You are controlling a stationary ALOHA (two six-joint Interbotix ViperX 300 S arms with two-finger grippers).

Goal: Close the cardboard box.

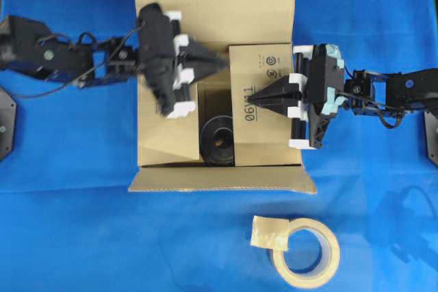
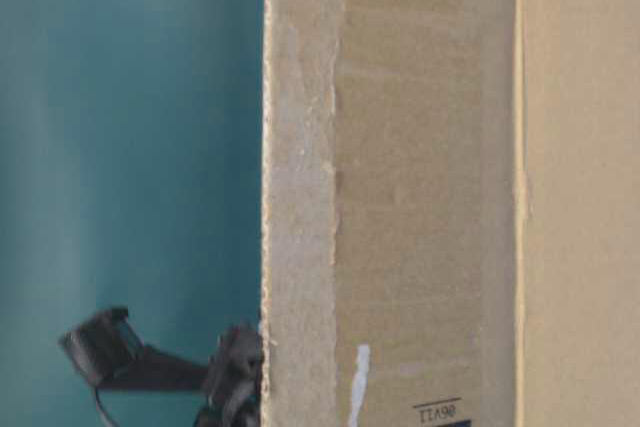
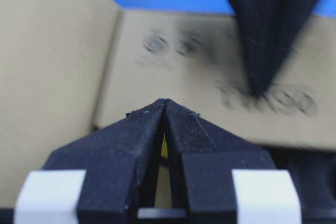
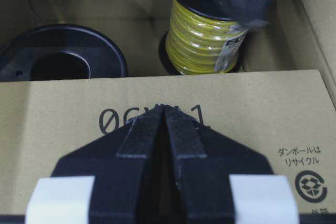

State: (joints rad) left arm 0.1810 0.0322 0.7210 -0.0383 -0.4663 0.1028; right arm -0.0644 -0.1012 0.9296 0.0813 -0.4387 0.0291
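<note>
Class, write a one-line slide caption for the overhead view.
Two shut grippers: the right rests on a side flap, the left moves above the open cardboard box.

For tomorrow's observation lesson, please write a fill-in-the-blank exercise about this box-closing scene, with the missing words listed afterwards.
1. The right gripper, jaws together, rests on the box flap printed with the characters ____.
2. Inside the cardboard box, one spool is wound with ____ wire.
3. The tape roll lies on the ____ cloth, outside the box.
4. The jaws of the left gripper are ____.

Missing words: 06V11; yellow; blue; shut
</note>
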